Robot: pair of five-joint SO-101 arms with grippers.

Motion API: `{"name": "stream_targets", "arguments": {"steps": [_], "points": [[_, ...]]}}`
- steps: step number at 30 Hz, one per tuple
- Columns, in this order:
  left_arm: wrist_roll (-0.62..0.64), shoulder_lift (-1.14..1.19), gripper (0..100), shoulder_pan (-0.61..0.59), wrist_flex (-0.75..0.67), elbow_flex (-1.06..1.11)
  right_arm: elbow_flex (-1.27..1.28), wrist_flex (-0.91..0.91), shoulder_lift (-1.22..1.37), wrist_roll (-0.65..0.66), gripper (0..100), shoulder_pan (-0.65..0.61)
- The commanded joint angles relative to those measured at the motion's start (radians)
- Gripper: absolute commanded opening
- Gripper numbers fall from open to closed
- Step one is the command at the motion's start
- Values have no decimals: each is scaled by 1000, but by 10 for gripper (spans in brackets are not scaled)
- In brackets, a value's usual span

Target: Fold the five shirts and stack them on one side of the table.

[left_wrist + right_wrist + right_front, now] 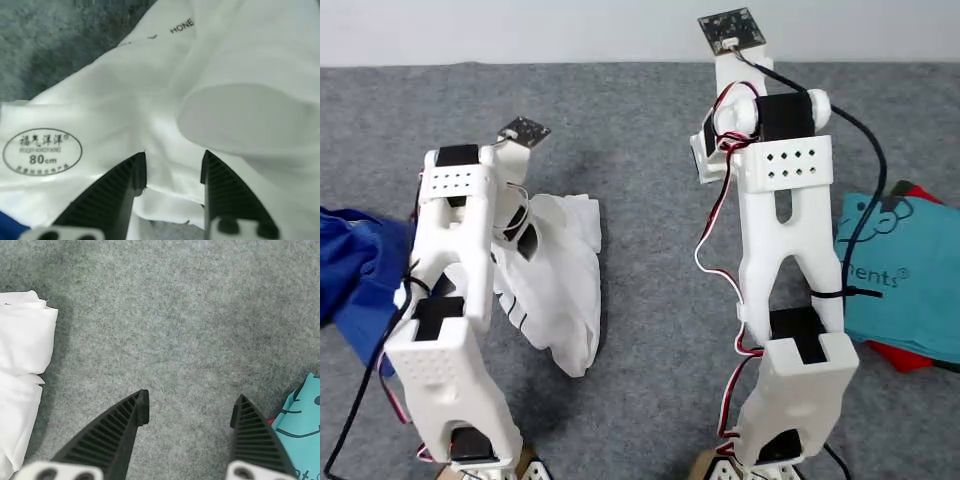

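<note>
The left jaws stand apart, tips down on the white shirt [150, 100], with a ridge of its cloth in the gap. Just beside them the cloth bears a round printed label [42, 151]; a short line of dark letters [181, 26] sits farther off. The shirt lies crumpled on the left half of the desk [650, 300], near a blue shirt [350, 265] at the left edge. The right jaws gape over bare grey desk. At the right edge a teal shirt [900, 290] with dark lettering lies on a red shirt [910, 355]
</note>
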Motion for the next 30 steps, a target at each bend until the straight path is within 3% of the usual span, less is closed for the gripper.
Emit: {"name": "stream_targets", "arguments": {"steps": [1, 9, 21, 27, 30], "points": [[9, -11, 184, 8, 15, -19, -5, 39, -67, -5, 270, 10], [14, -2, 187, -8, -54, -30, -5, 39, -67, -6, 270, 10], [8, 97, 182, -5, -20, -19, -5, 39, -67, -5, 270, 7], [-28, 15, 0, 37, 12, -19, -5, 39, -67, -5, 270, 7], [-26, -87, 4, 63, 55, -19, -5, 39, -67, -5, 270, 4]]}}
